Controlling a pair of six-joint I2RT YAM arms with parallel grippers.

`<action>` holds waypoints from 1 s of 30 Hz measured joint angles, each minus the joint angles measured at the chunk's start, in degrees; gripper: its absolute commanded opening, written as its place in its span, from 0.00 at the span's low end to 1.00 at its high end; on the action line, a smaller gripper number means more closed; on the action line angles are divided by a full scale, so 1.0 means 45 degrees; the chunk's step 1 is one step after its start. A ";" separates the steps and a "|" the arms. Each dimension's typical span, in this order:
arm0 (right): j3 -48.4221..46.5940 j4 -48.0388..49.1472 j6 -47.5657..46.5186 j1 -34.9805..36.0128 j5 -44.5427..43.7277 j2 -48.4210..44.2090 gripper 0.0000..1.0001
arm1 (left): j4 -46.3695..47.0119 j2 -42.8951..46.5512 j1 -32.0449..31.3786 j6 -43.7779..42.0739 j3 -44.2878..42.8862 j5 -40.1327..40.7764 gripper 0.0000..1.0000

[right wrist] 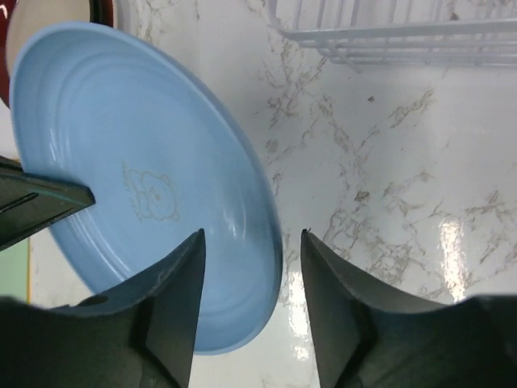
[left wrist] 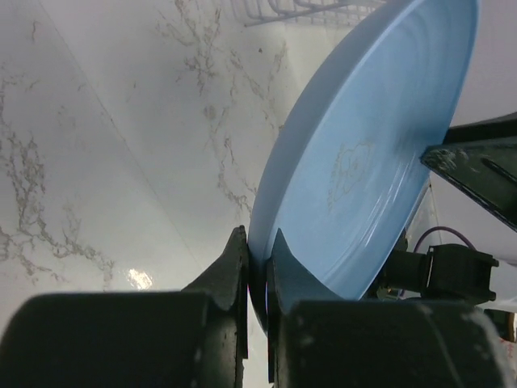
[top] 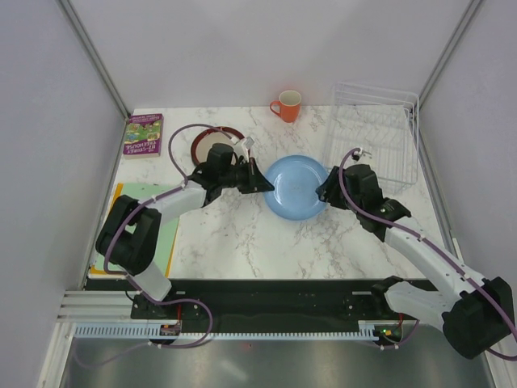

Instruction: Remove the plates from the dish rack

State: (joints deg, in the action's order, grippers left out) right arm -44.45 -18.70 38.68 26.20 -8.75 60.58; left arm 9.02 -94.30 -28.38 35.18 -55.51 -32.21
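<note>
Marble table [top: 242, 242], centre: light blue plate [top: 297, 187] held tilted, clear of the dish rack [top: 376, 105] at its 1 o'clock.
Left gripper [top: 262, 184] pinches the 9 o'clock rim; right gripper [top: 327, 192] straddles the 3 o'clock rim, jaws parted. Risk: one thin-edge pinch may let the plate pivot and drop.

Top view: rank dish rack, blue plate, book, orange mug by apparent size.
1. dish rack
2. blue plate
3. book
4. orange mug
The plate is raised, a bit nearer the camera, but the gaps are clear.
</note>
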 measured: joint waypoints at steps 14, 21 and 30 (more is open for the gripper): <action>0.0000 0.0291 0.0102 0.0039 -0.0083 -0.0155 0.87 | -0.2715 -0.1399 0.3900 -0.0991 -0.3784 0.0350 0.02; 0.0355 0.0262 0.0015 0.0039 -0.0097 -0.0160 0.87 | -0.3721 -0.2973 0.5688 -0.1549 -0.5547 0.0369 0.02; 0.0627 0.0228 -0.0233 0.0034 -0.0131 0.0238 0.87 | -0.4381 -0.4522 0.6387 -0.1705 -0.6135 0.0393 0.02</action>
State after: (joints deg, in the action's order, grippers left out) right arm -41.63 -17.67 37.63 26.35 -9.34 61.65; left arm -10.70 -114.65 0.36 27.51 -83.11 -30.44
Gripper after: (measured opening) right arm 0.866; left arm 0.081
